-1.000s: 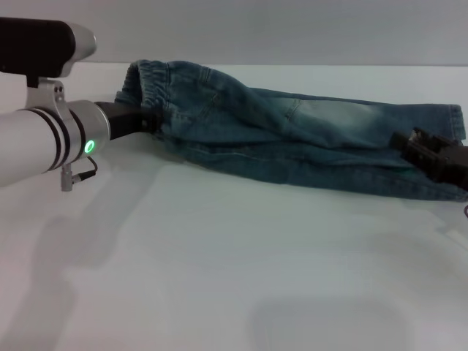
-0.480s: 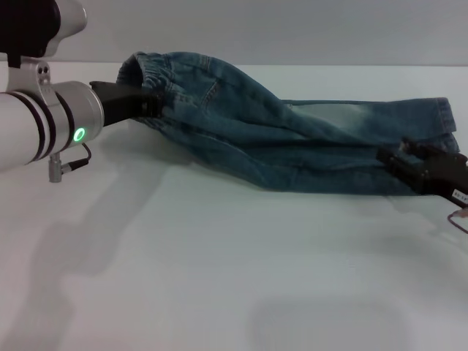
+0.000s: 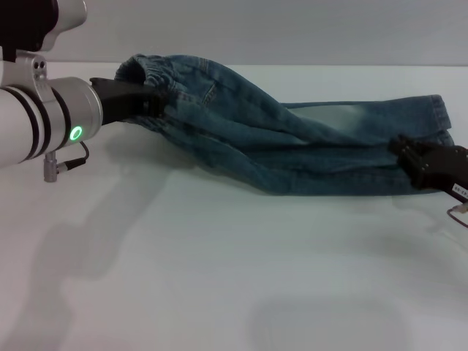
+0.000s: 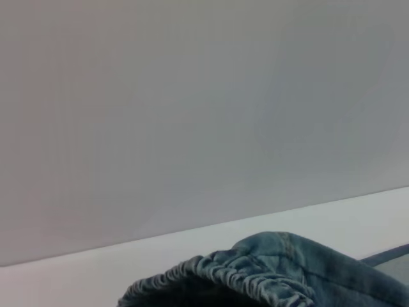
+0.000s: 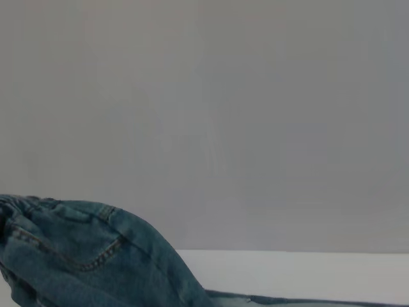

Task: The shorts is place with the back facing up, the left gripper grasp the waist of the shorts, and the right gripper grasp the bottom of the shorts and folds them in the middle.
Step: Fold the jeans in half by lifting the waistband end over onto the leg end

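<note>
The white table (image 3: 219, 278) carries the shorts (image 3: 292, 146), stretched across its far half, with no readable writing on the denim. The left gripper (image 3: 150, 102) is clenched on the waist of the shorts (image 3: 146, 73), lifting it off the surface. The right gripper (image 3: 409, 157) is closing on the bottom of the shorts (image 3: 442, 121); a small white label on it is illegible.

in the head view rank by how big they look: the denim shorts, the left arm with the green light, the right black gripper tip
1. Blue-green faded denim shorts.
2. White-and-silver left arm; it is nearer the camera, so that is unsure.
3. Small black blocky right gripper.
</note>
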